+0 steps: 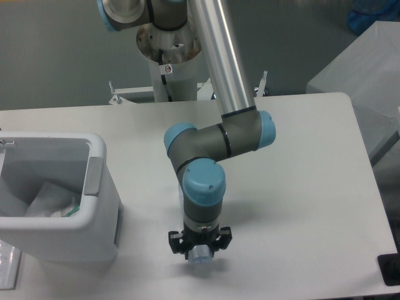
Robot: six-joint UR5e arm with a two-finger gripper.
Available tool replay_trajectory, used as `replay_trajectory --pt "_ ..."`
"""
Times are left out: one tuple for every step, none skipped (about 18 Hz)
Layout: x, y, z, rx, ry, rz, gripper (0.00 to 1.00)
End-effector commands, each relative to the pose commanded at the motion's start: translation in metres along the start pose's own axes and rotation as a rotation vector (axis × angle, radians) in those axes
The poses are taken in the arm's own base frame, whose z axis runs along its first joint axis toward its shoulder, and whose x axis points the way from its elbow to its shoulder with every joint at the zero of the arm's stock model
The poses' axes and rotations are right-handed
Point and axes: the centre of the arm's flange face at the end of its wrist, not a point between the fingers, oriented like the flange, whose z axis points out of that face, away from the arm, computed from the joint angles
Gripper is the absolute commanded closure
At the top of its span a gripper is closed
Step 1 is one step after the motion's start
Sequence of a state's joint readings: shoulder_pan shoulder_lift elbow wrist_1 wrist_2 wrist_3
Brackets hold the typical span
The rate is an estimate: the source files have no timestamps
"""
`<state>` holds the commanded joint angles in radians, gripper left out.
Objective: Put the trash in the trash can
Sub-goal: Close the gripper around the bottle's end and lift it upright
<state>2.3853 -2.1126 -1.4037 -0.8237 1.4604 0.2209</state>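
The trash can (100, 206) is a white boxy bin at the left of the table. The crumpled clear-white wrapper with green marks (53, 203) lies inside it. My gripper (200, 249) points straight down over the front middle of the table, well to the right of the bin. The clear plastic bottle (200, 258) sits between its black fingers, and only a short bluish end shows below them. The gripper looks shut on the bottle, low over the tabletop. The wrist hides the rest of the bottle.
The white table (300, 187) ends close in front of the gripper. A grey tab (92, 177) sits on the bin's right side. A black object (390, 270) is at the table's front right corner. The robot's base column (172, 69) stands behind the table.
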Motion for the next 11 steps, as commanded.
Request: replay_trajectory --pt "-0.003 -0.008 -0.02 0.04 -0.005 -0.006 0.37" --pt "-0.007 -0.014 -0.035 0.08 -0.005 -0.01 0.37" --pt "-0.009 -0.021 -0.053 0.13 0.0 -0.014 0.37" --pt "-0.009 -0.027 -0.07 0.182 0.01 -0.03 0.37" --pt "-0.008 -0.034 -0.092 0.244 0.023 -0.054 0.37" --pt "-0.005 -0.041 -0.115 0.306 0.033 -0.083 0.37" --pt "0.0 -0.045 -0.134 0.346 0.037 -0.098 0.37" --pt "0.005 -0.049 -0.157 0.386 0.035 -0.1 0.37" --pt "0.01 -0.052 -0.175 0.416 0.035 -0.095 0.37" --pt "0.013 -0.055 -0.185 0.436 0.043 -0.09 0.37" --pt "0.018 -0.058 -0.206 0.47 0.054 -0.086 0.37"
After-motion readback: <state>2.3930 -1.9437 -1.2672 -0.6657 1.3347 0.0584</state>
